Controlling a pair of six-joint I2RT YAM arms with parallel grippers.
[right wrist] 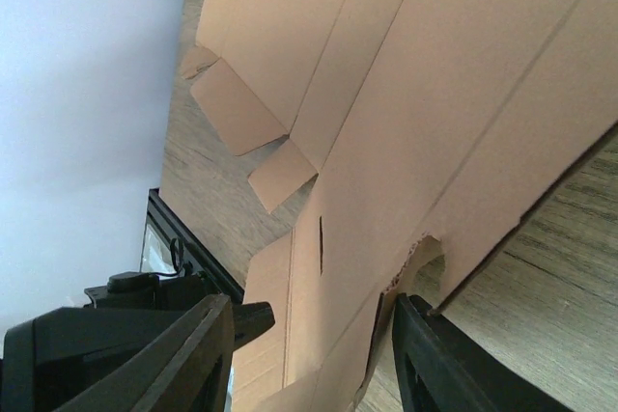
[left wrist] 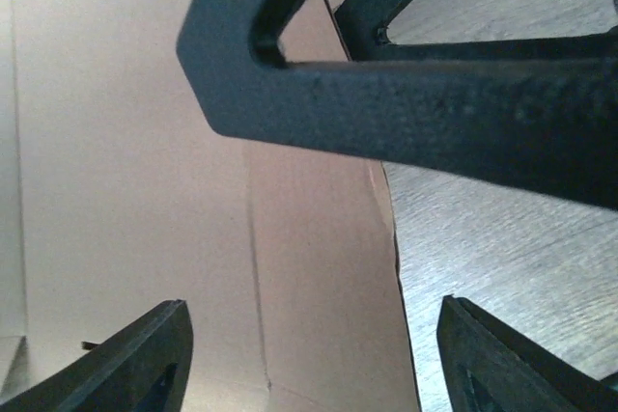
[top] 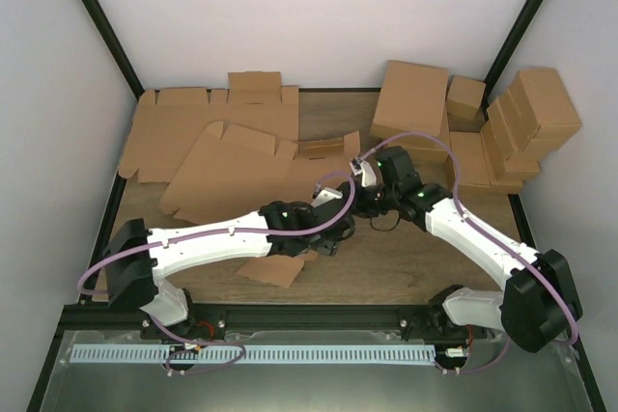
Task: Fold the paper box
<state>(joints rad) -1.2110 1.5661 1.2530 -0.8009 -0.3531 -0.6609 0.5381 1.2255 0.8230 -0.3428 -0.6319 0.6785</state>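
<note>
On wood-grain table (left wrist: 502,238), creased brown paper box (left wrist: 145,190); left gripper (left wrist: 314,304) wide, right gripper (right wrist: 314,304) unclear.

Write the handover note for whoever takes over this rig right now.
Left gripper: open, over a panel of the paper box.
Right gripper: a box panel runs between its jaws; grip unclear.
Box: on the table, between both arms.
Done: no finished shape shows.
Left: raise the walls, tuck the flaps.
</note>
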